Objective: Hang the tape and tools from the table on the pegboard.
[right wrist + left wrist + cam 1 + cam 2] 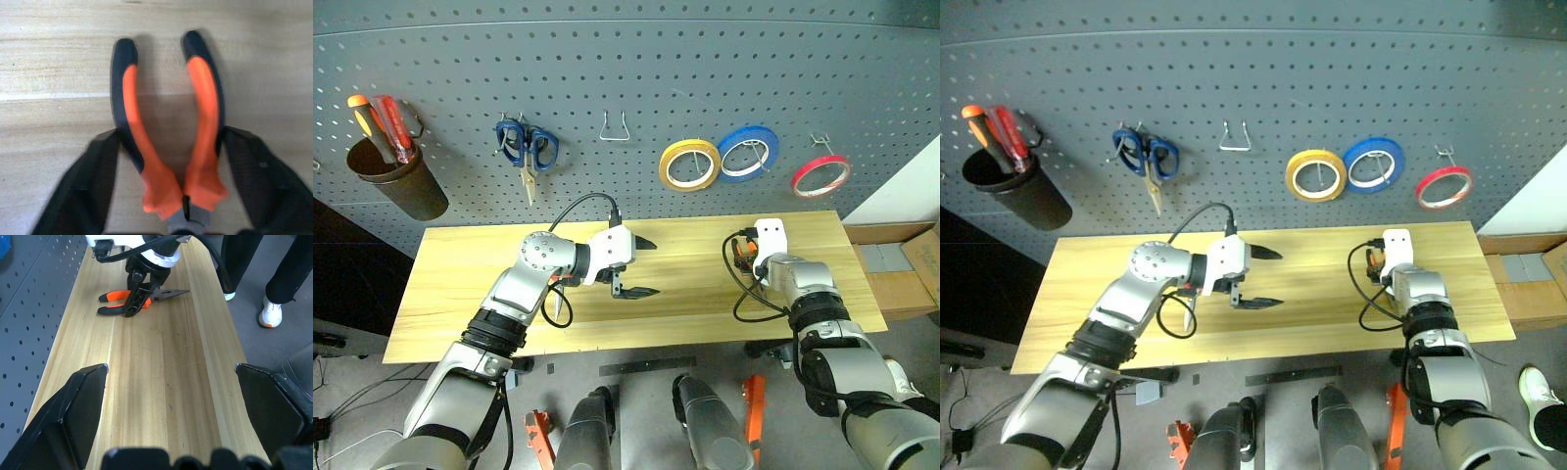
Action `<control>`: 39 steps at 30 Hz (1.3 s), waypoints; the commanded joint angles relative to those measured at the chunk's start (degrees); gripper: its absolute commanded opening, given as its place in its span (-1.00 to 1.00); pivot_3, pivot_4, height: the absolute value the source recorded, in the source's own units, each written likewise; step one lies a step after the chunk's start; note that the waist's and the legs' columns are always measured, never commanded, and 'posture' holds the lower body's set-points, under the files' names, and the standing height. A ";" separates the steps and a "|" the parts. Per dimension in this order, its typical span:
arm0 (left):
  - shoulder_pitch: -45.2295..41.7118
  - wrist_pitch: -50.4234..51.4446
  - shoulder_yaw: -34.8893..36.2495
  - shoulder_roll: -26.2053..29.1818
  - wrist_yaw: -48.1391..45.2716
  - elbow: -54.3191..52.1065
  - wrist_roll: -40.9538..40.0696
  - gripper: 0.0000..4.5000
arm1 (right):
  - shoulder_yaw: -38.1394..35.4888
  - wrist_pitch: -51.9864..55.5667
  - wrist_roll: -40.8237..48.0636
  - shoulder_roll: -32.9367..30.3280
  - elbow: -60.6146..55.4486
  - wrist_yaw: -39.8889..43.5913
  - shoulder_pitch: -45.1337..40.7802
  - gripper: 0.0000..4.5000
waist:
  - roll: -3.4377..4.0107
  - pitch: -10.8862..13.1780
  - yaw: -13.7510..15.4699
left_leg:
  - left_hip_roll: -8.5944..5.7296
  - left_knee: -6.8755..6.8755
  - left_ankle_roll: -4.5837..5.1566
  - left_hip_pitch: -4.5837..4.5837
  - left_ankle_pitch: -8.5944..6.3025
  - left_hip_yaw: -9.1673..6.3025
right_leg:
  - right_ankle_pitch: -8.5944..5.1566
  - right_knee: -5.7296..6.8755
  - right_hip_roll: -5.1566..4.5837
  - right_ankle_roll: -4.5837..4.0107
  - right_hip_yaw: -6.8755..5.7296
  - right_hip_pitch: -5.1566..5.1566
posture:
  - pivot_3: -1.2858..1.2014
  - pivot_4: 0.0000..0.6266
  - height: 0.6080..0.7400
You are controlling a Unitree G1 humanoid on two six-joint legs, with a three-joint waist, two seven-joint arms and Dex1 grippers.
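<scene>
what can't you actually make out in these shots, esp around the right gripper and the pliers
- Head views: the pliers lie mostly hidden behind the right gripper.
- Right wrist view: the pliers' nose is cut off by the picture's edge; the fingers flanking the handles are blurred, so contact is unclear.
- Head views: the blades of the blue-handled scissors on the pegboard are too small to read.
</scene>
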 commanded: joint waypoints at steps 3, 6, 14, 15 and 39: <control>1.87 0.19 1.85 0.75 1.02 -3.03 -0.64 1.00 | 2.44 -3.89 -2.59 -0.39 3.12 0.36 -0.31 0.13 | 0.00 -0.03 -0.02 | 0.00 0.03 0.00 0.02 0.00 0.01 | 0.02 0.01 0.00 0.03 0.01 0.01 | -0.09 -0.09 1.00; 3.18 1.39 2.97 1.36 1.76 -4.28 -1.32 1.00 | 2.46 -3.83 -2.27 -0.22 0.29 0.47 0.31 0.13 | 0.00 -0.03 -0.02 | 0.01 0.04 0.00 0.02 0.00 0.00 | 0.04 0.03 0.00 0.04 0.01 0.01 | -0.09 -0.09 1.00; 13.97 9.76 14.12 8.96 5.32 -12.80 -6.59 1.00 | 5.29 19.62 2.35 6.59 -57.44 -0.79 16.47 0.13 | 0.09 -0.01 -0.11 | 0.13 0.03 -0.02 -0.47 0.00 -0.25 | 0.04 0.30 0.03 0.03 0.06 -0.73 | -0.08 -0.09 1.00; 15.44 10.75 16.25 9.70 6.43 -13.86 -7.41 1.00 | 6.77 23.29 2.99 8.84 -65.19 -1.71 18.30 0.13 | 0.10 -0.01 -0.13 | 0.11 0.07 -0.03 -0.65 0.00 -0.23 | 0.04 0.52 -0.01 0.03 0.09 -1.04 | -0.08 -0.09 1.00; 22.97 16.27 31.19 13.24 19.39 -23.41 -12.41 1.00 | 6.47 -1.10 3.96 22.46 -43.90 -6.56 -19.15 0.13 | -0.85 -0.97 2.53 | 0.07 -0.03 -0.38 -0.60 0.27 -0.37 | 0.15 0.84 -0.10 -0.21 -0.21 -1.25 | 0.04 -0.46 1.00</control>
